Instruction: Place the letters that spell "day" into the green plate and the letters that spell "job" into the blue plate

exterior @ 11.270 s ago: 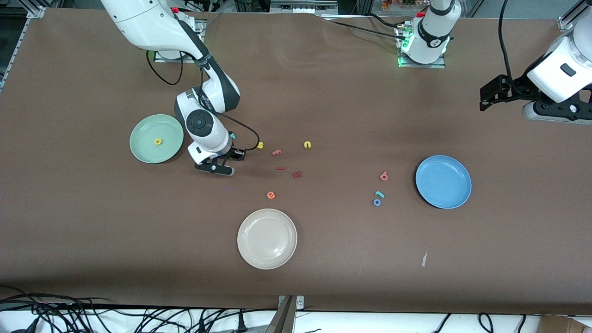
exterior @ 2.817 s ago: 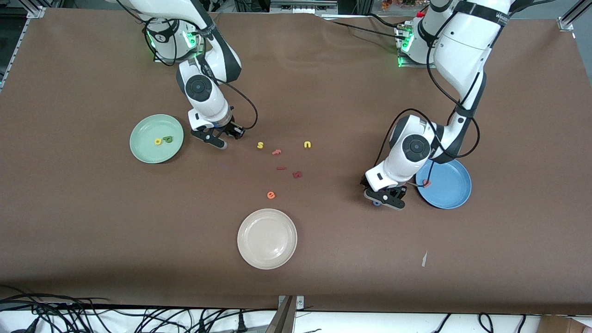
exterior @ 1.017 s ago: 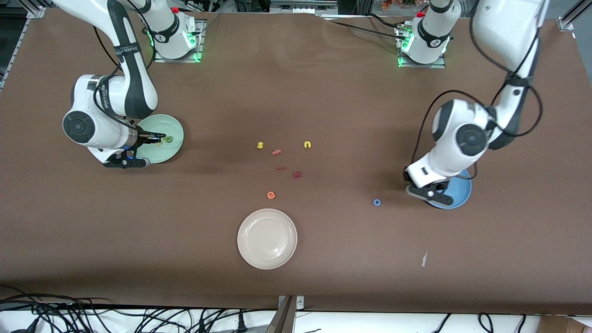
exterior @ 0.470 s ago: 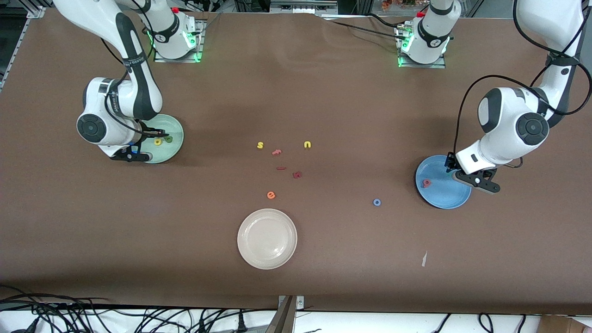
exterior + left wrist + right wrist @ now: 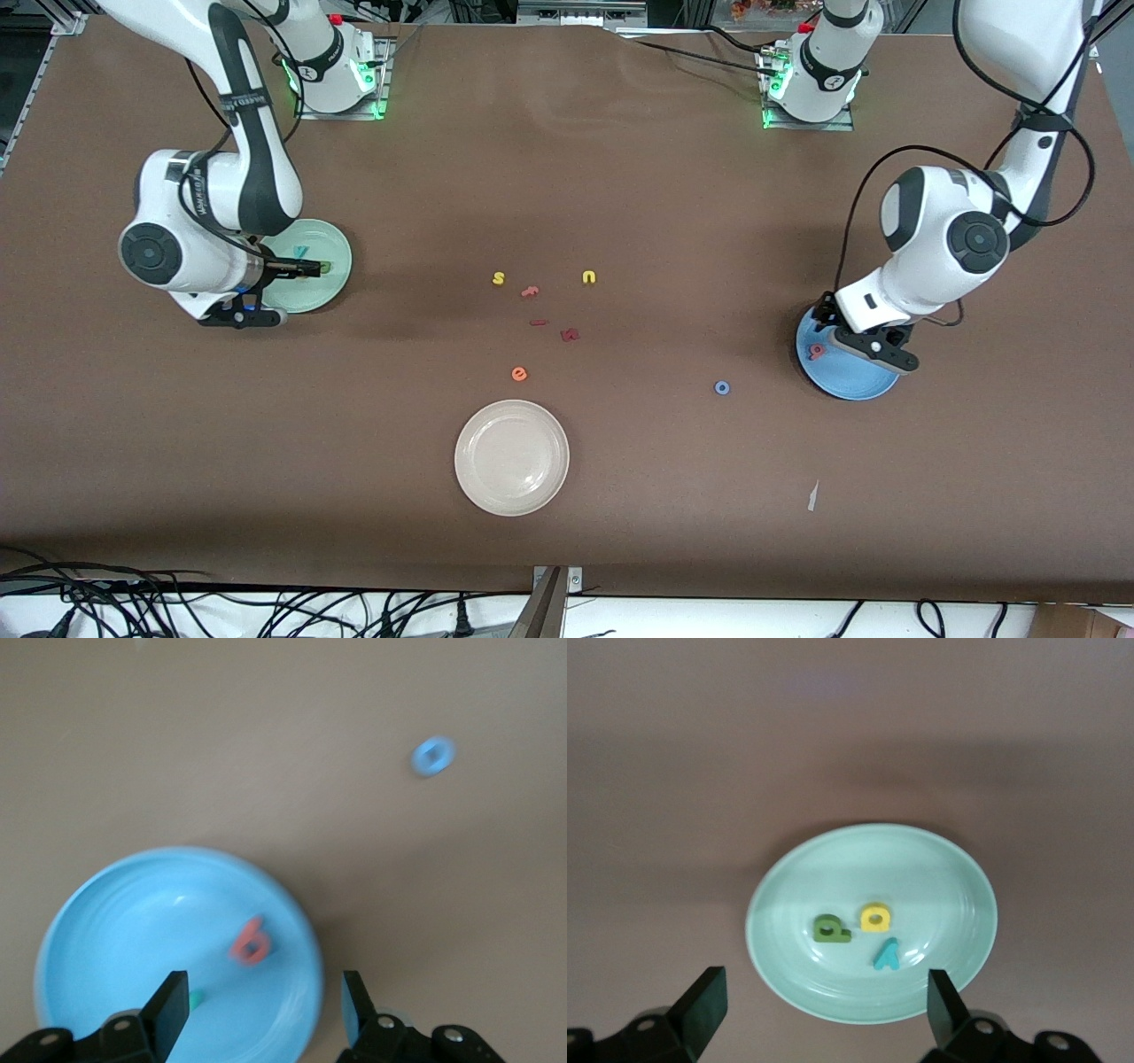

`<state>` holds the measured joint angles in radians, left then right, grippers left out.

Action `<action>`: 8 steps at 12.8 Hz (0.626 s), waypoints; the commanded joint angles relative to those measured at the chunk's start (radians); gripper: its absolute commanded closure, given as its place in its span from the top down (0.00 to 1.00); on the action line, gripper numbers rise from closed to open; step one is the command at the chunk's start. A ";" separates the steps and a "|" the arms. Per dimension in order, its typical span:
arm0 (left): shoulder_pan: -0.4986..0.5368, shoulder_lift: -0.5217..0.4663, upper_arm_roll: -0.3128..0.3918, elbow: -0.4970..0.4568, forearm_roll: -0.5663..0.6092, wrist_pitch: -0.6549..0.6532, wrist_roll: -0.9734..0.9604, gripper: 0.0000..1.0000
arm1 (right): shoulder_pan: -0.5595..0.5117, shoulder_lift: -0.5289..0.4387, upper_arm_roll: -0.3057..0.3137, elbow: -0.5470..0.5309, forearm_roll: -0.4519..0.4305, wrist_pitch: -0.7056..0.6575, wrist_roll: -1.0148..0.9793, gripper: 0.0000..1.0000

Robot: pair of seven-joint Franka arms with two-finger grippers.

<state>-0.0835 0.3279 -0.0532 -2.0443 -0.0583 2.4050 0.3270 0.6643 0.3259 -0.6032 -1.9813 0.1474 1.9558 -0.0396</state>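
Observation:
The green plate [image 5: 948, 868] holds the dark green "d" [image 5: 831, 929], the yellow "a" [image 5: 875, 918] and the teal "y" [image 5: 888, 954]. My right gripper [image 5: 826, 1005] hangs open and empty over that plate's rim [image 5: 335, 252]. The blue plate [image 5: 115, 921] holds the salmon "b" [image 5: 252, 941] and a teal "j" [image 5: 195, 998], which is partly hidden by a finger. Over it my left gripper [image 5: 261, 1001] stands open with nothing in it. The blue "o" [image 5: 722, 387] lies on the table beside the blue plate [image 5: 842, 383], toward the middle of the table.
A cream-white plate [image 5: 512, 457] sits nearest the front camera. Mid-table lie a yellow "s" [image 5: 498, 278], a yellow "u" [image 5: 589, 277], an orange "e" [image 5: 519, 374] and dark red letters [image 5: 568, 335]. A small pale scrap [image 5: 812, 496] lies near the front edge.
The right gripper has opened. The teal "y" now lies in the green plate and the teal "j" in the blue plate. The left gripper swung out across its plate and partly back.

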 commanded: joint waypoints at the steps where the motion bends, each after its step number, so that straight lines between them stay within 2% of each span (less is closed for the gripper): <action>1: -0.102 0.159 0.010 0.163 -0.090 0.008 -0.002 0.81 | -0.002 -0.014 0.002 0.109 0.006 -0.047 -0.014 1.00; 3: -0.157 0.226 0.015 0.200 -0.103 0.107 -0.019 0.81 | -0.002 -0.018 -0.003 0.220 0.006 -0.098 -0.019 1.00; 5: -0.188 0.282 0.015 0.202 -0.101 0.202 -0.081 0.81 | -0.002 -0.033 -0.013 0.332 0.004 -0.246 -0.014 1.00; 7: -0.209 0.315 0.028 0.234 -0.101 0.232 -0.088 0.81 | -0.005 -0.050 -0.026 0.444 0.005 -0.349 -0.020 1.00; 8: -0.214 0.321 0.039 0.239 -0.101 0.232 -0.088 0.81 | -0.003 -0.083 -0.024 0.456 -0.009 -0.382 -0.013 1.00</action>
<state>-0.2763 0.6285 -0.0449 -1.8530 -0.1348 2.6421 0.2404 0.6644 0.2815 -0.6230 -1.5817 0.1464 1.6546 -0.0420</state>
